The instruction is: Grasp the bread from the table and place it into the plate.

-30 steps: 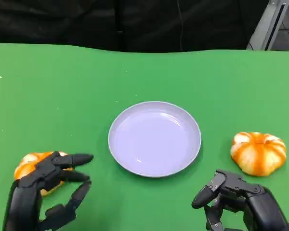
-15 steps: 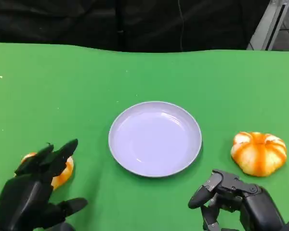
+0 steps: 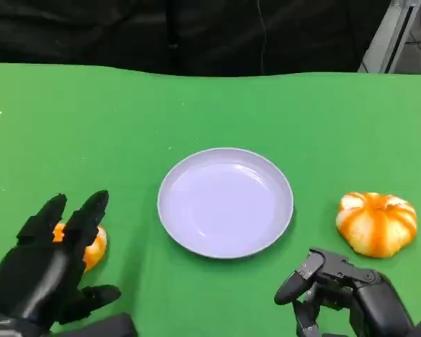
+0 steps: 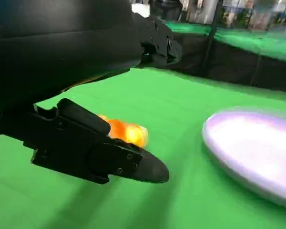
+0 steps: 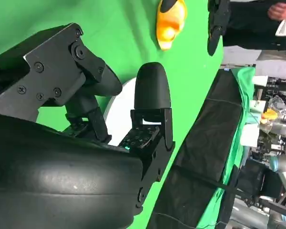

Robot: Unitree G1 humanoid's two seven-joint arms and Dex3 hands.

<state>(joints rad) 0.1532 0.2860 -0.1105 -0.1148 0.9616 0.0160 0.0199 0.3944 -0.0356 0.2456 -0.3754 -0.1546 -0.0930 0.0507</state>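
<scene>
Robot's left hand hovers over a bread roll, fingers spread, reaching to grasp.

An orange bread roll lies on the green desk, left of the empty lilac plate and partly hidden under the left hand, which holds nothing yet. A second roll sits right of the plate. The right hand hovers above the desk, fingers curled, empty. Next, the left fingers likely need to close around the roll before lifting it to the plate.
</scene>
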